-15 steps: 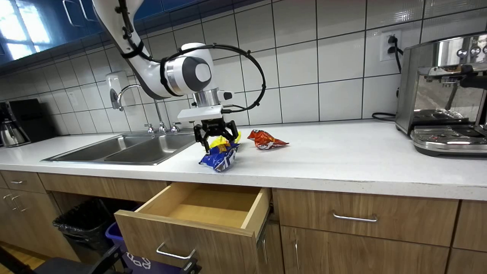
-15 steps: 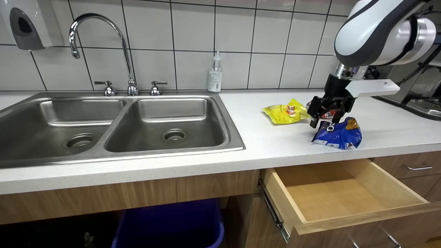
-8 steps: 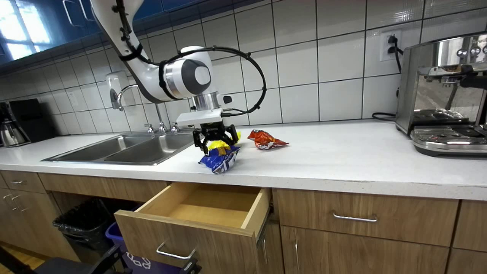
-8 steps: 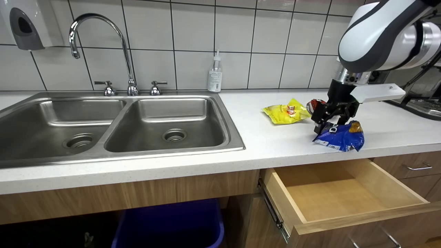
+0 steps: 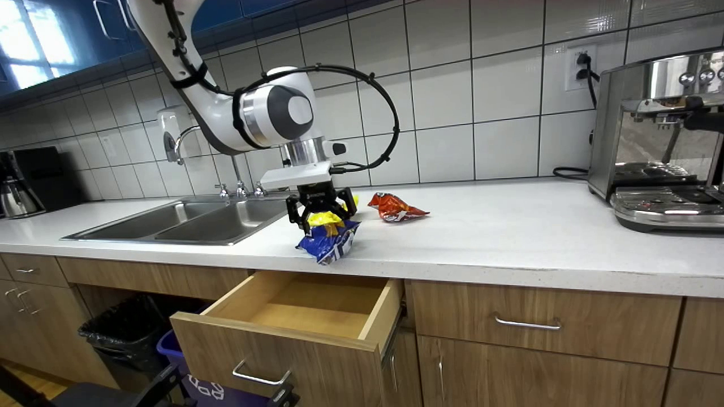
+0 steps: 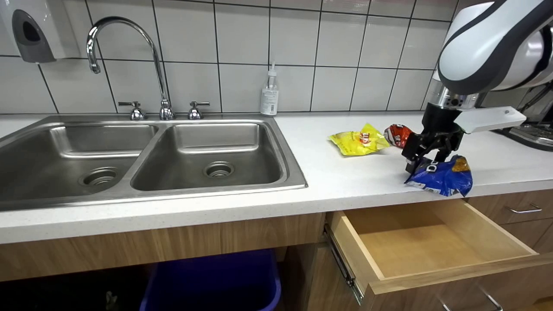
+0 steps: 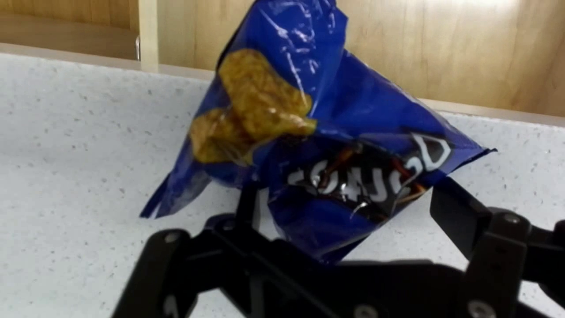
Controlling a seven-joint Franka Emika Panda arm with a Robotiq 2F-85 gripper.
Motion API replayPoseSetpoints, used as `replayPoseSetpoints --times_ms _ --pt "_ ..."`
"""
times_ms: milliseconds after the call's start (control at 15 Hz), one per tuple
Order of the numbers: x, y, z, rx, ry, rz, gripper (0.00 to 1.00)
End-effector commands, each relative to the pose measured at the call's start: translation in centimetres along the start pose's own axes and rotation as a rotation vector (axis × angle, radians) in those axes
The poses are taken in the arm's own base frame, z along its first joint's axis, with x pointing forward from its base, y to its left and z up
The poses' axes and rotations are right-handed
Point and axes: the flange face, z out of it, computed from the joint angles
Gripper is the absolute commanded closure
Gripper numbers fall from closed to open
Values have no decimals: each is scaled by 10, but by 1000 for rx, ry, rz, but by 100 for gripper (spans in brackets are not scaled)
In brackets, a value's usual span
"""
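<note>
Tabletop (image 5: 509,237) and wall tiles (image 5: 441,96) stretch behind your work in both exterior views. Your arm (image 5: 226,107) reaches down from above, its upper length cut off by the frame. The sink (image 6: 291,166) shows you both drains in an exterior view, its left corner cropped. You find the open drawer (image 5: 283,353) in all three views, though the wrist view gives only part of its inside. The coffee machine (image 5: 664,85) stands cropped at its right end; your arm hides most of the machine (image 6: 533,134) in an exterior view.

Your gripper (image 6: 425,163) hangs near the tabletop's front edge, its jaws open around the blue bag (image 7: 309,132), fingers (image 7: 459,216) at either side. The wrist view shows you most of its lettering, upside down and creased; whether its underside touches the tabletop, you cannot tell.

You see the yellow bag (image 6: 359,141) whole in an exterior view, while only scraps of that yellow bag (image 5: 325,219) show around the gripper from elsewhere. The red bag (image 5: 396,207) lies behind, and the gripper overlaps the red bag (image 6: 396,134) in an exterior view. A pump bottle (image 6: 269,96) by the wall shows in an exterior view alone.
</note>
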Motion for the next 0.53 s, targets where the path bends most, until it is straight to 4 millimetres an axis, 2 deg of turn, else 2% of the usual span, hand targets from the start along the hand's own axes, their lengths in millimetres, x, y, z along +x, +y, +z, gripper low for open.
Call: replayPoseSetpoints --times_ms 0,467 --pt "-20 5 -11 -21 -6 7 0" --pt "-48 2 -12 -23 -24 14 0"
